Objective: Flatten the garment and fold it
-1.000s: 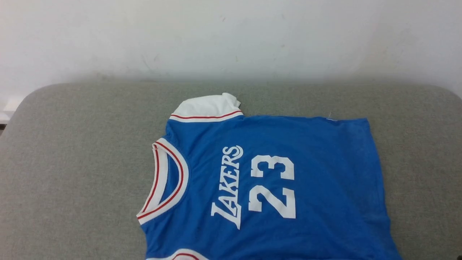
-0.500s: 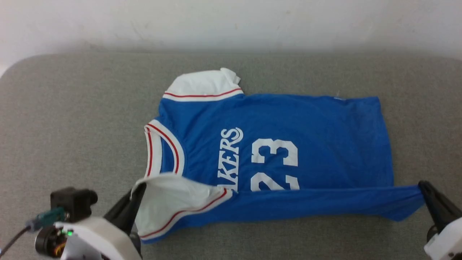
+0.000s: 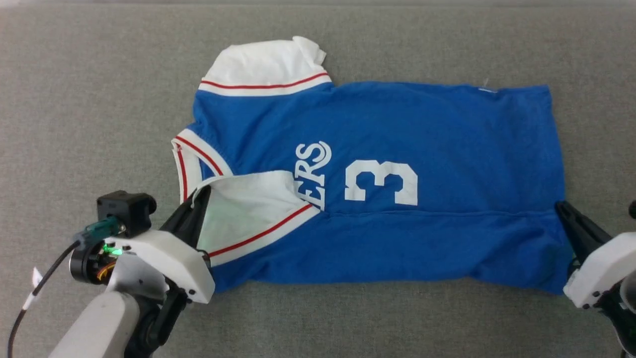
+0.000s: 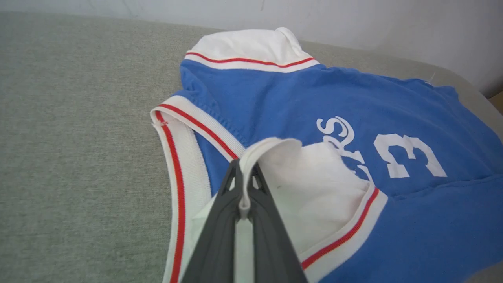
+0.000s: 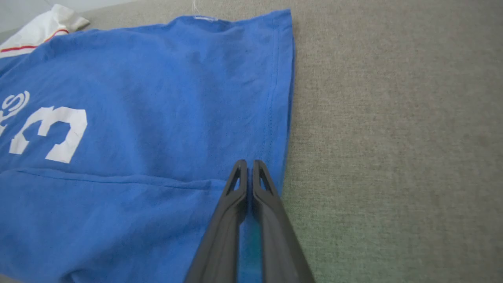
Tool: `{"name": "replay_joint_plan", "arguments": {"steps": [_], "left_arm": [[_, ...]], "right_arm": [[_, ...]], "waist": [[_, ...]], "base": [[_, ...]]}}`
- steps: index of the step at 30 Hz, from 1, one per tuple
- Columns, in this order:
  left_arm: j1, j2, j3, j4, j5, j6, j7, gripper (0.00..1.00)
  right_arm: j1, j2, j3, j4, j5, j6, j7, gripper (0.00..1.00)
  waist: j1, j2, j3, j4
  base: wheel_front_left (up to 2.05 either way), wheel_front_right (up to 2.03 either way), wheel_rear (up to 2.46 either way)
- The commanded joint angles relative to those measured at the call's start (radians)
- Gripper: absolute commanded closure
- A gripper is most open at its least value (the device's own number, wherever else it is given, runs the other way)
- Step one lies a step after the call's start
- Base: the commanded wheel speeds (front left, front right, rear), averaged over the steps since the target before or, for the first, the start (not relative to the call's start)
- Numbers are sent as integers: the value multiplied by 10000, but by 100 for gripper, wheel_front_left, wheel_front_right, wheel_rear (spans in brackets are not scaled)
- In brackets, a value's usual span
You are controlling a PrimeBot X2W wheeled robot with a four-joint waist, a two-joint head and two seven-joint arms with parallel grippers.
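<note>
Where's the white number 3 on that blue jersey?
Head view: the number 3 sits mid-picture on the blue jersey, right of the white lettering, above the folded-over flap.

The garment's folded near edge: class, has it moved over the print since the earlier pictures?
Yes. The folded edge of the garment has moved toward the far sleeve: it now hides the 2, leaving the 3.

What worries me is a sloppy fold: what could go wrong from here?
The left gripper pinches only the thin edge of the near sleeve of the garment; it might slip free under tension. The far sleeve is crumpled at its tip, so folding over it could trap a lump. The right gripper grips near the hem corner; uneven pulling may skew the crease.
</note>
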Motion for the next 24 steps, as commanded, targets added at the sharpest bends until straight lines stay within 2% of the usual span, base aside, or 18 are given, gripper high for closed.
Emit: {"name": "replay_joint_plan", "arguments": {"steps": [1, 7, 8, 9, 10, 11, 12, 13, 14, 19, 24], "left_arm": [[-250, -93, -82, 346, 164, -17, -109, 100], [-469, -237, -358, 1338, 368, 83, 18, 100], [-497, -277, -378, 1437, 352, 87, 32, 90], [-528, -320, -393, 1519, 330, 85, 37, 69], [-549, -360, -406, 1598, 303, 83, 45, 58], [-563, -401, -413, 1669, 268, 85, 53, 41], [-577, -441, -413, 1727, 233, 76, 40, 7], [-582, -490, -390, 1785, 185, 79, -2, 0], [-578, -522, -376, 1846, 155, 80, -38, 0], [-336, -641, -165, 1857, -47, 99, -466, 0], [519, -697, 406, 1169, -38, 460, -1702, 0]], "right_arm": [[-258, -78, 231, 254, 1, -9, -127, 100], [-558, -264, 794, 1084, 212, -9, -305, 100], [-587, -292, 845, 1189, 249, -9, -312, 100], [-615, -321, 887, 1289, 290, -9, -301, 100], [-646, -333, 899, 1384, 333, -9, -298, 100], [-680, -335, 901, 1464, 364, -9, -313, 100], [-707, -330, 914, 1539, 392, -9, -314, 84], [-724, -334, 947, 1594, 410, -9, -313, 56], [-735, -344, 992, 1630, 431, -9, -329, 0], [-618, -348, 1063, 1597, 655, -9, -388, 0], [-88, -245, 670, 1022, 611, -9, -763, 0]], "waist": [[-3, 0, 364, 53], [-3, 0, 483, 164], [-3, 0, 494, 182], [-3, 0, 498, 197], [-3, 0, 494, 205], [-3, 0, 480, 210], [-3, 0, 451, 212], [-3, 0, 404, 212], [-3, 0, 341, 206], [-3, 0, -190, 142], [-3, 0, -990, 104]], "base": [[0, 0, 0], [0, 0, 0], [0, 0, 0], [0, 0, 0], [0, 0, 0], [0, 0, 0], [0, 0, 0], [0, 0, 0], [0, 0, 0], [0, 0, 0], [0, 0, 0]]}}
